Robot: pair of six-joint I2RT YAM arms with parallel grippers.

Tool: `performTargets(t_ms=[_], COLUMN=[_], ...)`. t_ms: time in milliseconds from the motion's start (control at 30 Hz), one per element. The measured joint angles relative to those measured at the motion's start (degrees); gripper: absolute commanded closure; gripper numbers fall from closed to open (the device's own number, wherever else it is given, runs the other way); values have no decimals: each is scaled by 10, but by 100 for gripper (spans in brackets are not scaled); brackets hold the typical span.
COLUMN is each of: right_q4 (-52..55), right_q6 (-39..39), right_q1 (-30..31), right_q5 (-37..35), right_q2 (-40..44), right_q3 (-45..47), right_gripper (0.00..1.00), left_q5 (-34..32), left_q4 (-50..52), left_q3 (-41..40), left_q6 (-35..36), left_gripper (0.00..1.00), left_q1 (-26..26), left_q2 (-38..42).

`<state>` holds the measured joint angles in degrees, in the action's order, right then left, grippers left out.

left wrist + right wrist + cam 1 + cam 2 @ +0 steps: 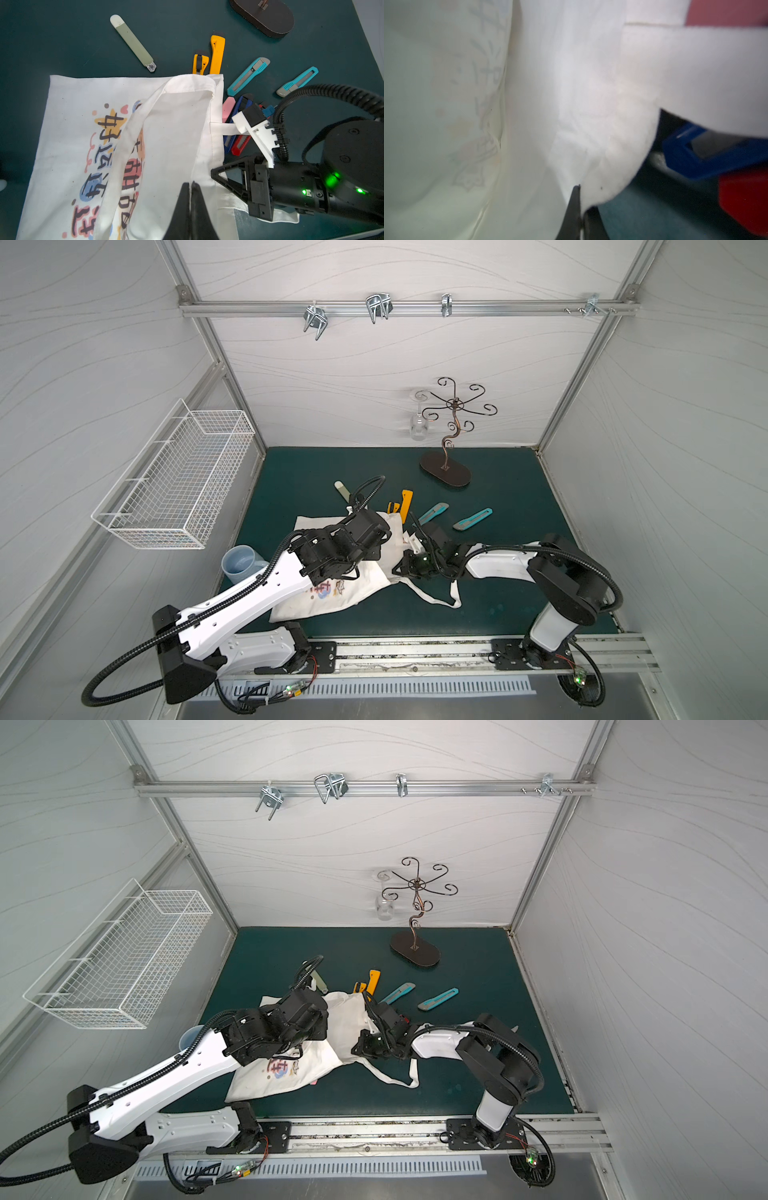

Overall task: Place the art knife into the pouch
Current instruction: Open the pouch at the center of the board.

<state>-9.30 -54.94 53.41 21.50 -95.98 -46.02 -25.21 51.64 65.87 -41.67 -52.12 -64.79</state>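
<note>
Left gripper, left wrist view: fingers pressed together on the upper layer of the pouch, and that layer stands raised off the plain layer beneath. Right gripper sits at the pouch's right-hand mouth edge. Loose on the green mat, none held:
- grey-green art knife, far of the pouch
- two yellow art knives, near ends hidden by the pouch's far corner
- two teal art knives, further right
- pink art knife, blue art knife and red art knife, side by side just right of the mouth, partly under a handle strap

Right wrist view: Right gripper fingers are closed flat on the pouch's hem. The blue, red and pink knives show blurred just past the cloth.

Both top views: the pouch lies left of centre under the left arm, mouth to the right, with one handle loop trailing near-right. Other items:
- wire basket on the left wall
- blue cup at the mat's left edge
- scrolled wire rack at the mat's far side, with a glass hanging from it
</note>
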Motion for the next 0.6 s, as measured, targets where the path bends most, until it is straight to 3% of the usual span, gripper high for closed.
performTargets(t_ms=[367, 600], right_q4=[244, 383], right_q6=[150, 229], right_q1=[-25, -49], right_q5=[-72, -90], right_q2=[128, 162], right_q3=[-228, -382], right_gripper=[100, 100], left_q5=[-51, -88], left_q4=[57, 71], left_q3=[141, 212], left_q6=[60, 96], left_gripper=[100, 100], left_q1=[45, 52], left_q2=[46, 83])
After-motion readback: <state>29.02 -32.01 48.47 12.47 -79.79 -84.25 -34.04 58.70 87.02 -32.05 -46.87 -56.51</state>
